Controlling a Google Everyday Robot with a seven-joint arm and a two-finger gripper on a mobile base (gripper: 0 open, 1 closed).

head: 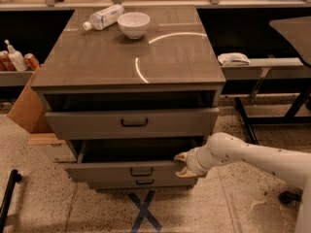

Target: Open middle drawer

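The grey-brown cabinet [131,57] has three flat-fronted drawers with small black bar handles. The top drawer [133,123] stands pulled out a little. The middle drawer [131,170] is pulled out further, with a dark gap above its front, and its handle [141,171] sits at centre. The bottom drawer [143,182] shows only as a narrow strip below it. My gripper [182,165], on a white arm coming from the right, is at the right end of the middle drawer's front, one finger above the top edge and one below.
A white bowl [133,24] and a lying plastic bottle [103,17] are on the cabinet top. A cardboard box [29,108] stands to the left, a shelf with a white cloth [234,58] to the right. A blue tape X [144,210] marks the floor.
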